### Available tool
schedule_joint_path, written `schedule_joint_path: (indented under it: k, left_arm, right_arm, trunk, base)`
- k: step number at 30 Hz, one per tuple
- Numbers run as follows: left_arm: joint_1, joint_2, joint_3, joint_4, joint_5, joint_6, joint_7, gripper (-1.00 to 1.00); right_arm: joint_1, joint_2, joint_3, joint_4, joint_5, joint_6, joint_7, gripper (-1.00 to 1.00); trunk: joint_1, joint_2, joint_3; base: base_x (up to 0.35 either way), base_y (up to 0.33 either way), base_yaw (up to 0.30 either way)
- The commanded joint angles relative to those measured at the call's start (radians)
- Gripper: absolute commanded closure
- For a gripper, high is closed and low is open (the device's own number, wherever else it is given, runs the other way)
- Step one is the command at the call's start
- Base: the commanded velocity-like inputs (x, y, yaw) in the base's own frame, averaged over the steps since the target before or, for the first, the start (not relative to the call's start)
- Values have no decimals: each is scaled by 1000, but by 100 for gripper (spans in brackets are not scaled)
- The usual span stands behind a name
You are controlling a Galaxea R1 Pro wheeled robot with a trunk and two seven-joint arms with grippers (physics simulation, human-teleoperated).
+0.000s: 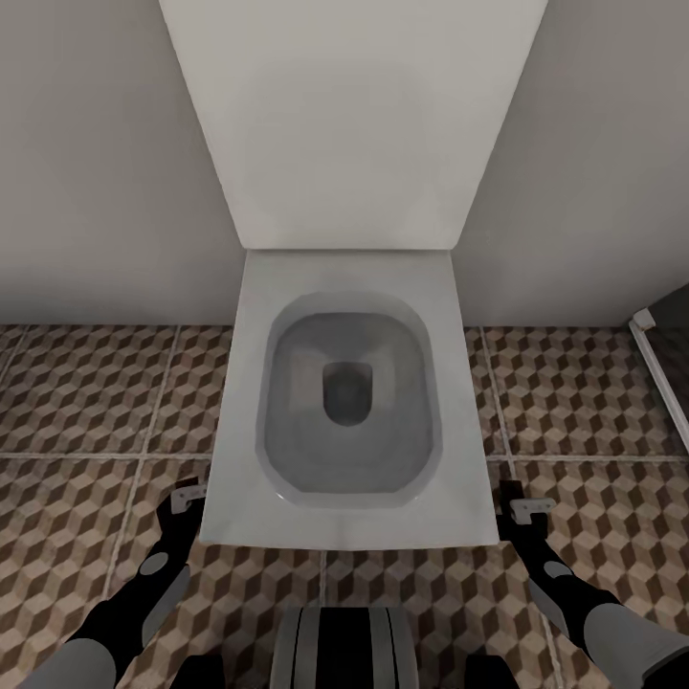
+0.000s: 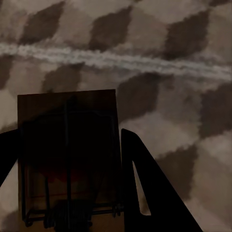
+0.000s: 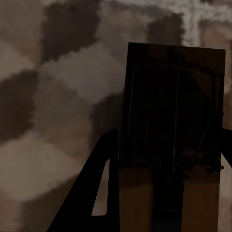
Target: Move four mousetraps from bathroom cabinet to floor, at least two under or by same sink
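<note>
Each hand carries a trap: left hand (image 2: 72, 193) clamps one mousetrap (image 2: 67, 154), right hand (image 3: 164, 193) another mousetrap (image 3: 174, 130), above bathroom floor (image 1: 86, 392) flanking toilet (image 1: 349, 402); none placed yet, sink unseen

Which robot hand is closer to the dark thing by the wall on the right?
Right. The right end effector is by the toilet on that dark object's side; the left end effector is across the toilet.

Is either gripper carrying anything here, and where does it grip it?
Each holds a mousetrap. The left gripper clamps one mousetrap across its side edges; the right gripper likewise clamps the other mousetrap.
</note>
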Motion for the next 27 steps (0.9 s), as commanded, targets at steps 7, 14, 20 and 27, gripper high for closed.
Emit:
schedule_joint_path:
  k: [7, 14, 20, 27]
  left_arm:
    - [-1, 7, -6, 1, 3, -3, 11, 100]
    - [-1, 7, -7, 34, 4, -5, 11, 100]
    - [-1, 10, -6, 42, 4, -7, 11, 100]
    - [-1, 10, -5, 43, 4, -8, 11, 100]
  right_arm:
    - [0, 0, 8, 0, -9, -2, 2, 100]
    - [0, 0, 8, 0, -9, -2, 2, 100]
    - [0, -3, 7, 0, -10, -3, 2, 100]
    - [0, -3, 6, 0, -11, -6, 1, 100]
  trunk:
    - [0, 0, 0]
    - [0, 0, 0]
    - [0, 0, 0]
    - [0, 0, 0]
  base:
    - [0, 0, 0]
    - [0, 0, 0]
    - [0, 0, 0]
    - [0, 0, 0]
